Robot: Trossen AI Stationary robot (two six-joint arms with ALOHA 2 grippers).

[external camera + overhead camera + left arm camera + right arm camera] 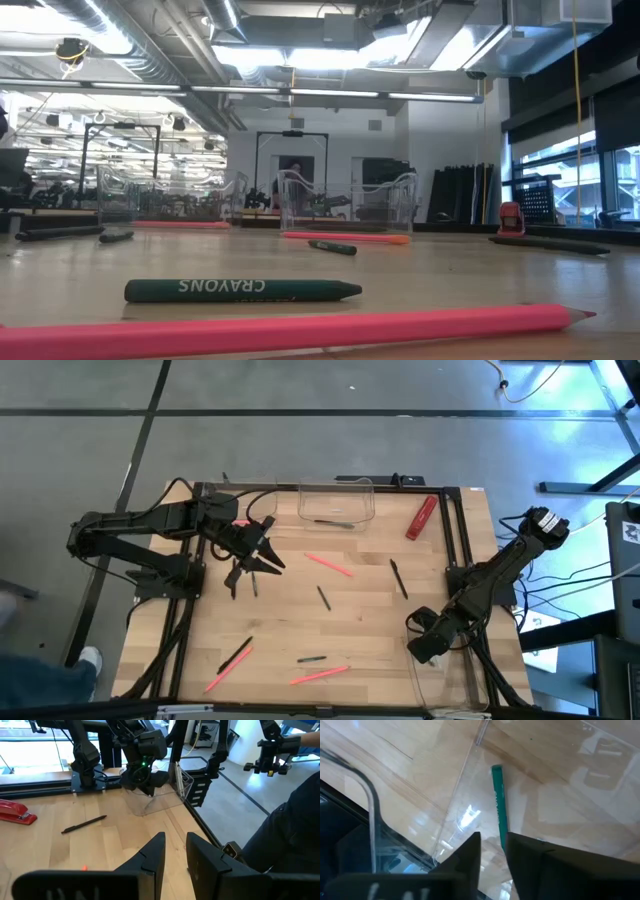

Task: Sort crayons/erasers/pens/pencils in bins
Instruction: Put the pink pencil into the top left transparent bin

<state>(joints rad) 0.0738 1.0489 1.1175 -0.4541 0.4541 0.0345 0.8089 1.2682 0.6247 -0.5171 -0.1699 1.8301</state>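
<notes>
My right gripper (420, 643) hangs over a clear bin (445, 678) at the table's near right corner, its fingers a little apart (493, 840). A green crayon (497, 802) lies on that bin's floor just beyond them. My left gripper (270, 555) is over the table's left middle, fingers a little apart and empty (175, 840). Black pens lie on the wood at the right (398, 577) and near left (235, 655). A second bin (335, 500) stands at the far middle, a third (150, 195) at the far left.
Pink pencils (328, 564) (320, 675) (228, 668) and dark crayons (323, 597) (311, 658) lie scattered on the wood. A red stapler (420, 517) lies at the far right. A dark stick (335, 522) lies in the far bin. Black frame rails (452, 550) border the table.
</notes>
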